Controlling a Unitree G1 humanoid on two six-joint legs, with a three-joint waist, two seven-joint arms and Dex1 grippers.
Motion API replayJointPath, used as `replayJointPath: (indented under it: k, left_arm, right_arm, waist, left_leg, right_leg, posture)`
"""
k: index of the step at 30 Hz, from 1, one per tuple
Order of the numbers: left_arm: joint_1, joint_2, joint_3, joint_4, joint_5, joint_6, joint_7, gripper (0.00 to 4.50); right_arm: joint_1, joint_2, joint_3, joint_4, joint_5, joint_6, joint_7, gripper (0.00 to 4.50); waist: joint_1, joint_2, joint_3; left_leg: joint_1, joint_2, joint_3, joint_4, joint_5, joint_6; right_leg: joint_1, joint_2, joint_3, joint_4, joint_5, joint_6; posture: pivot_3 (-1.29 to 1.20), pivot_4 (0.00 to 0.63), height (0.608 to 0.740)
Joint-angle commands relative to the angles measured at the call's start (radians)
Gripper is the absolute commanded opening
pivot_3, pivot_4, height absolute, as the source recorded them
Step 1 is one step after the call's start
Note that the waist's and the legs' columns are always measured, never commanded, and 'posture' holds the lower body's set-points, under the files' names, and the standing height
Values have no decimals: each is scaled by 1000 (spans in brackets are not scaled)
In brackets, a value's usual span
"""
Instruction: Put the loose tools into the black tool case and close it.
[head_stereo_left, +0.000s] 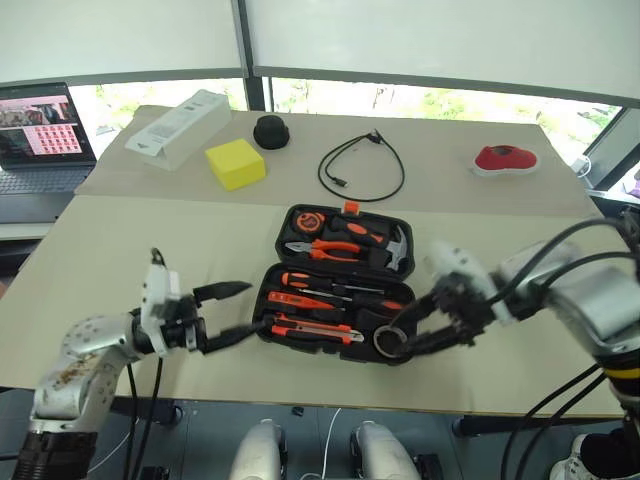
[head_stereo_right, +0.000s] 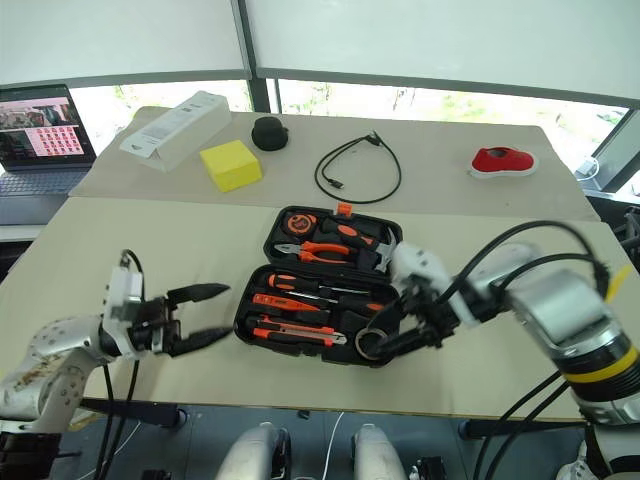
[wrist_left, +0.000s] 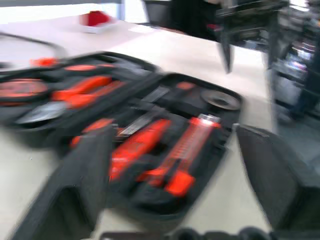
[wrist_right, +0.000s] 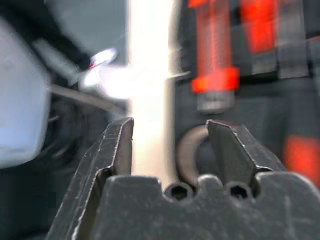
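Jaws of both grippers apart, empty, beside tool case (head_stereo_left: 335, 285).

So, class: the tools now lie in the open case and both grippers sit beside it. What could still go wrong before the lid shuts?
1. The tape roll sits at the case's front right corner, with the open right gripper around its edge; pulling away could drag it out.
2. The open left gripper is close to the case's left end and the knife; a push there might slide the case.
3. Any tool sitting proud could block the lid.
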Motion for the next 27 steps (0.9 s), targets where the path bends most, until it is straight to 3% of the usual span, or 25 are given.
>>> replayJointPath:
  k: [1,2,4,7,11,18,27]
  left_arm:
    - [-114,-2,-40,117,120,-4,99,2180]
    - [-159,-10,-64,164,160,-6,129,1940]
    - [-238,-31,-103,249,220,-17,163,1068]
    - [-369,-84,-170,391,301,-23,202,20]
    - [-456,-120,-241,509,367,-30,170,20]
    - [-527,-181,-296,616,422,-94,129,20]
    - [-403,-145,-283,423,349,-36,-12,20]
  right_arm:
    - [53,71,-136,200,-54,-266,-59,1970]
    - [68,91,-153,264,-96,-367,-84,1772]
    - [79,122,-150,352,-181,-519,-133,970]
    - [79,184,-140,469,-284,-652,-260,18]
    - [64,249,-116,528,-361,-709,-338,18]
    - [82,310,-78,486,-371,-681,-329,18]
    - [157,314,-82,374,-328,-641,-279,18]
  waist:
    - [1,-1,0]
    - [3,-2,0]
    - [7,-2,0]
    - [8,-2,0]
    - [-2,-2,0]
    - [-7,-2,0]
    - [-8,-2,0]
  left_leg:
    - [1,0,0,0,0,0]
    - [1,0,1,0,0,0]
    - [2,-1,3,1,0,0]
    - [1,-2,4,1,0,0]
    - [0,-2,4,0,0,0]
    - [-2,-2,4,0,0,0]
    - [-6,-1,3,0,0,0]
  right_leg:
    - [1,0,0,-1,0,0]
    - [3,1,-1,-1,0,0]
    - [5,1,-2,-2,0,0]
    - [5,0,-2,-2,0,1]
    - [3,1,-1,-2,0,1]
    - [0,1,-1,0,1,1]
    - [-4,1,0,0,0,1]
  posture:
    - [0,150,740]
    - [0,150,740]
    - [0,150,740]
    - [0,150,740]
    - [0,150,740]
    - [0,150,740]
    - [0,150,740]
